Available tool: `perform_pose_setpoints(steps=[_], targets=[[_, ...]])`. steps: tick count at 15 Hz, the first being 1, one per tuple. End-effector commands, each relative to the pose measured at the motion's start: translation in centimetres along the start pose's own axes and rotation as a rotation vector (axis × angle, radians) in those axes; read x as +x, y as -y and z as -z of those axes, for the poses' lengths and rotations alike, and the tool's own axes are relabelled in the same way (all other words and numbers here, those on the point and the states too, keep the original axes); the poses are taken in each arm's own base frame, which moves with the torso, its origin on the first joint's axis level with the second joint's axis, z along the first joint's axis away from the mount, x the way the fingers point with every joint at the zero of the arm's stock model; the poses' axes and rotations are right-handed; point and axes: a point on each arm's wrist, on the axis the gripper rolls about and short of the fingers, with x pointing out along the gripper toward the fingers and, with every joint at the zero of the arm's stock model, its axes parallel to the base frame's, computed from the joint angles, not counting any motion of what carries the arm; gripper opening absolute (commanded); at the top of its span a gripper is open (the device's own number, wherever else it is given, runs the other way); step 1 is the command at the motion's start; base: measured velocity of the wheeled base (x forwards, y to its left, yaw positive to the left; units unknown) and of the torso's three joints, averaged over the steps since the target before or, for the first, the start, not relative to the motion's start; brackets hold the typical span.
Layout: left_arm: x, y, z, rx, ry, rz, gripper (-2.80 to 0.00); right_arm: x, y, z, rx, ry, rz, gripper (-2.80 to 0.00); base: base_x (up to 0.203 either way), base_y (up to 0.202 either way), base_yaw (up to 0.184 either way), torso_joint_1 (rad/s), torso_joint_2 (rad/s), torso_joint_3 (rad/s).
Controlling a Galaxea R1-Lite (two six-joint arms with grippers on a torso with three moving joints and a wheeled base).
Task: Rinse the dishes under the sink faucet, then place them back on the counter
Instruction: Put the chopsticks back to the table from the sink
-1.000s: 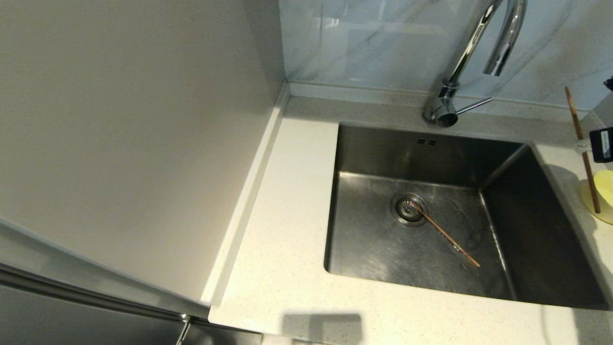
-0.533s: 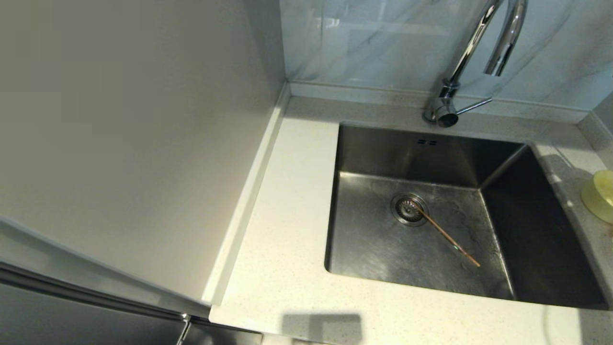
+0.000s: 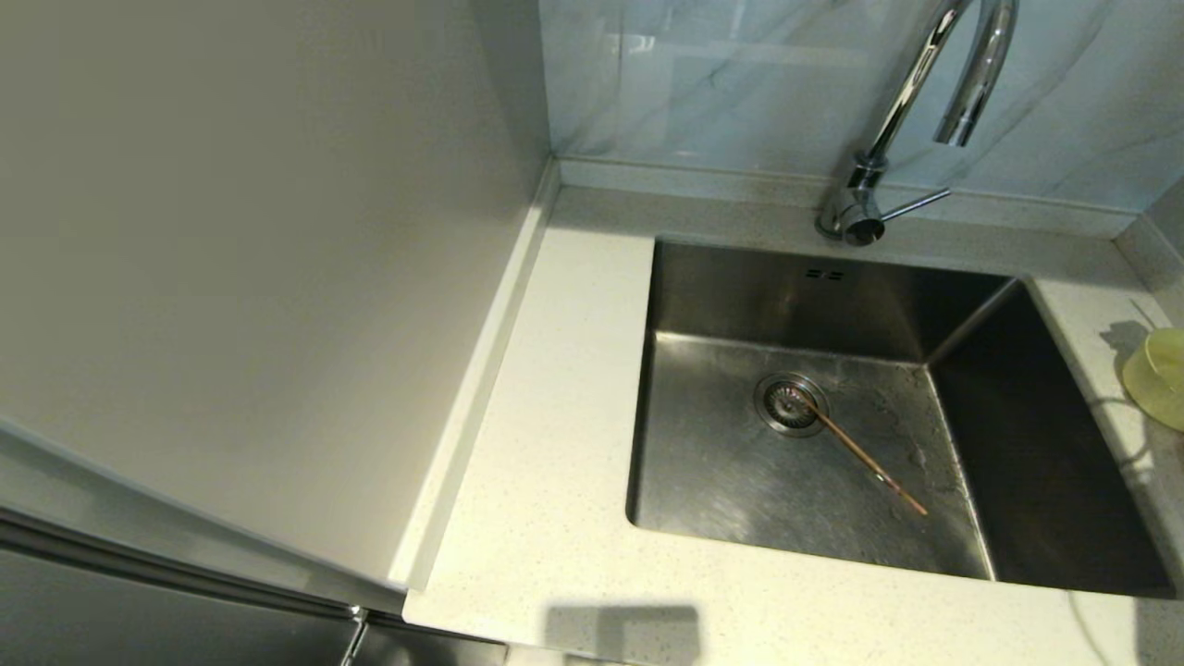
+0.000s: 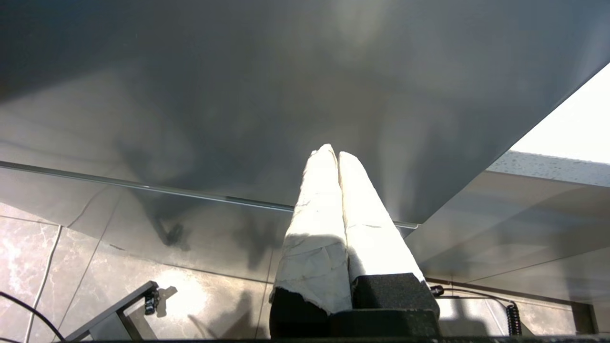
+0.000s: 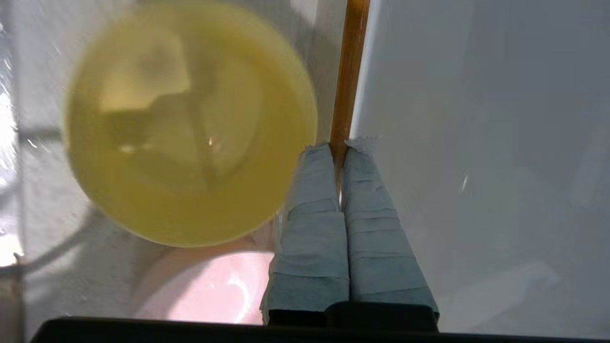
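While my head camera shows one chopstick (image 3: 857,451) on the sink (image 3: 740,481) floor and the yellow bowl (image 3: 1156,377) at the counter's (image 3: 555,462) right edge, my left gripper (image 4: 337,153) sits closed, empty. Right wrist: right gripper (image 5: 339,147) pinches the second chopstick (image 5: 350,71) beside the yellow bowl (image 5: 190,124), pink bowl (image 5: 209,290) near.

Speckled counter (image 3: 555,444) carries yellow bowl (image 3: 1158,377), pink bowl (image 5: 209,290).

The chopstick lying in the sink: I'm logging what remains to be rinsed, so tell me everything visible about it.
The chopstick is one thin, straight, brown stick, wooden by its look. It lies flat on the floor of the steel sink, set diagonally. One end rests on the round drain strainer; the other points toward the sink's front right corner. No gripper touches it, and no water runs from the faucet above.
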Motion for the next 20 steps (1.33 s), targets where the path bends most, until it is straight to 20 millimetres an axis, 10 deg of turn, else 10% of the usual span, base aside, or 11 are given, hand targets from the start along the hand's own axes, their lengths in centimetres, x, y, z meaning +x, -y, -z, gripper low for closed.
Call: perform_pose_setpoints(steps=[1,18,19,20], targets=[[0.0,0.0,0.0,-0.001,0.004,-0.001,-2.80,1.5,-0.2,1.4,-0.011,-0.058,-0.020,-2.80,0.000,0.000,0.000,0.000,0.00,0.000],[0.0,0.0,0.0,-0.001,0.004,-0.001,-2.80,2.6,-1.2,4.1,-0.049,-0.153,-0.067,-2.80,0.000,0.000,0.000,0.000,0.00,0.000],[0.0,0.0,0.0,-0.001,0.004,-0.001,-2.80,2.7,-1.3,4.1,-0.051,-0.142,-0.061,0.00,0.000,0.000,0.000,0.000,0.00,0.000],[0.0,0.0,0.0,-0.001,0.004,-0.001,-2.80,2.8,-1.3,4.1,-0.054,-0.128,-0.052,0.00,0.000,0.000,0.000,0.000,0.00,0.000]])
